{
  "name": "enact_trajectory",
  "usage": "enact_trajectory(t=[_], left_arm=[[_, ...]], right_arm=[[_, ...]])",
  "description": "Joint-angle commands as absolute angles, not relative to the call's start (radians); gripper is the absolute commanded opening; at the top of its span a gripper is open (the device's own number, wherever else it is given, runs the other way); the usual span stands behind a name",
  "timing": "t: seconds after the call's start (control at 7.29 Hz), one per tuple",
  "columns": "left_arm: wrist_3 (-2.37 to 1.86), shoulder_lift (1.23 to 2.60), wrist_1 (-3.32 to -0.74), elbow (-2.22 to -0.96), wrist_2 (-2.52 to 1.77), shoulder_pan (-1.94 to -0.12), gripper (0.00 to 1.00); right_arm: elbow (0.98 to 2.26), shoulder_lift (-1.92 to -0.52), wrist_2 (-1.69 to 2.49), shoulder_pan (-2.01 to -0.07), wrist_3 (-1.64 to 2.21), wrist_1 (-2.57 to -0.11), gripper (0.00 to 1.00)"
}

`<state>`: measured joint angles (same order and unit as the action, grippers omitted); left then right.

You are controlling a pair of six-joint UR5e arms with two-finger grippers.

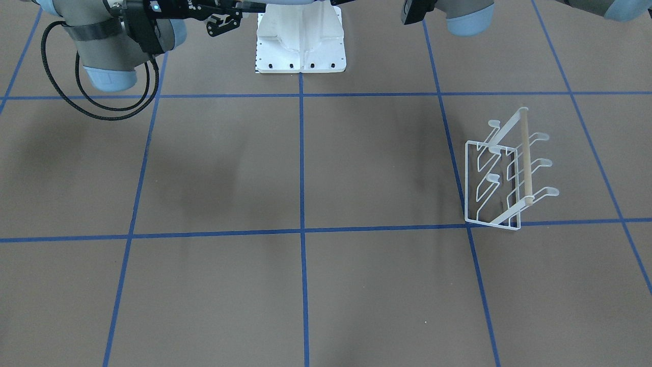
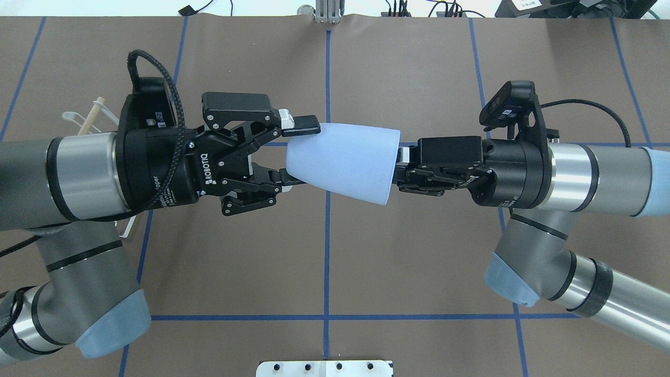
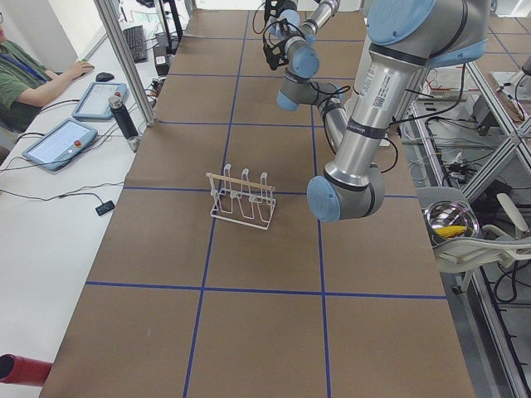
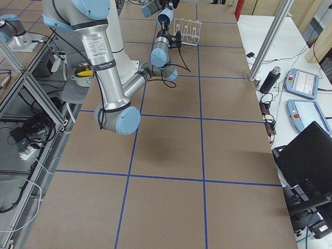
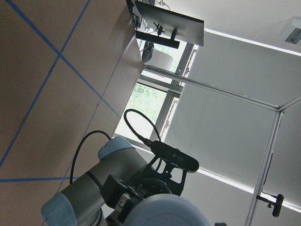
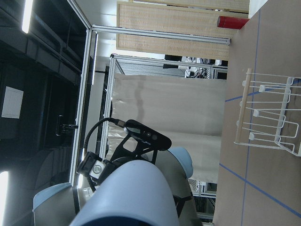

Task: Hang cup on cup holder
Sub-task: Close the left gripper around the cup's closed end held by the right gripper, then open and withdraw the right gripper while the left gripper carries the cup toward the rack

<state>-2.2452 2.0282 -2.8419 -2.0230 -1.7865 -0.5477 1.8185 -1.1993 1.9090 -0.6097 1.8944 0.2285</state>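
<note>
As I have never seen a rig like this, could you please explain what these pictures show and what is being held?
Two robot arms work at a brown table taped with blue lines. One picture looks down from behind the robot, one faces it across the table, two come from the table's ends, and two from wrist cameras. On the table stands a white wire rack with a wooden dowel. In mid-air, the right gripper is letting go of the rim of a light blue plastic tumbler. The left gripper straddles its narrow base, grip unclear.
</note>
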Motion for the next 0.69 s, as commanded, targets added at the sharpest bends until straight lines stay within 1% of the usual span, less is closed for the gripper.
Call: enact_trajectory(t=[0.0, 0.14, 0.41, 0.55], left_arm=[[-2.246, 2.026, -2.841, -2.029, -1.792, -0.549, 0.0], [-2.244, 2.02, -2.836, -2.043, -1.798, -0.549, 0.0], [-2.224, 2.006, -2.833, -2.049, -1.824, -0.567, 0.0], [-2.224, 1.997, -2.801, -2.048, -1.839, -0.606, 0.0]], right_arm=[[1.819, -1.219, 1.907, -0.611, 1.888, 0.23, 1.0], [1.821, -1.241, 1.91, -0.615, 1.885, 0.23, 1.0], [1.809, -1.296, 1.93, -0.699, 1.867, 0.229, 1.0], [1.804, -1.328, 1.956, -0.742, 1.836, 0.222, 1.0]])
